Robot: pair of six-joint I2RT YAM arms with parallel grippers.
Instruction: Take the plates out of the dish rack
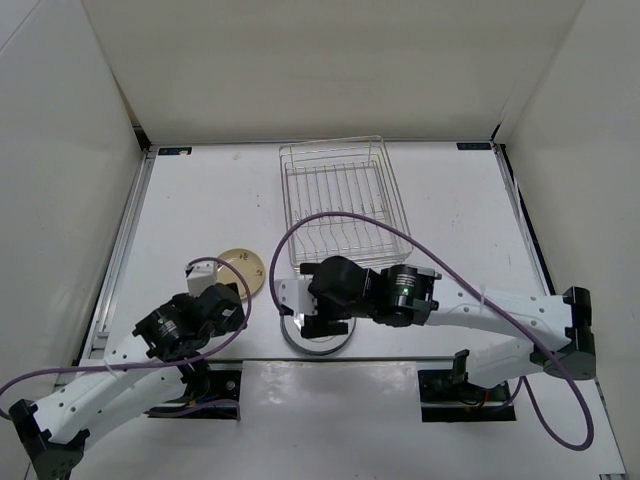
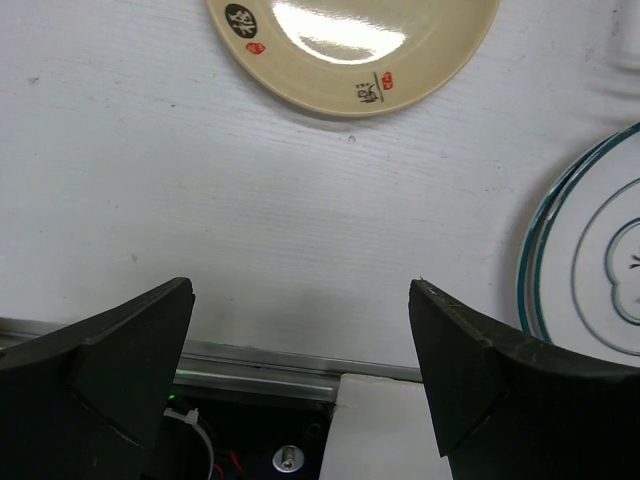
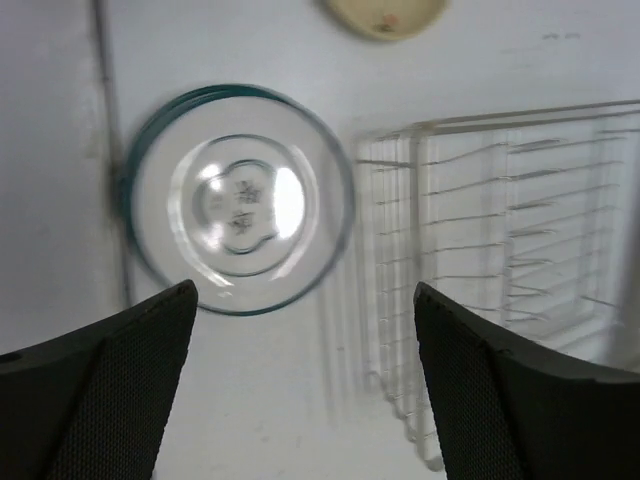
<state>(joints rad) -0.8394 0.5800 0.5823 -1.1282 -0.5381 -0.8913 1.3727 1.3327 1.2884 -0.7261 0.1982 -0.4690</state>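
Three out: shows the dish rack (image 1: 344,200) bare, tan plate (image 1: 245,268) flat on the bench (image 1: 200,200), teal-rimmed pair (image 3: 240,200) seemingly stacked nearby to save room. Hangs the right hand (image 3: 305,300) spread above that stack, released; holds the left hand (image 2: 300,290) parted too, empty.

Left end effector (image 2: 300,288) jaws wide apart, right end effector (image 3: 305,288) likewise, both empty

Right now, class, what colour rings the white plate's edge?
Teal green on the white plate, clearest in the left wrist view.
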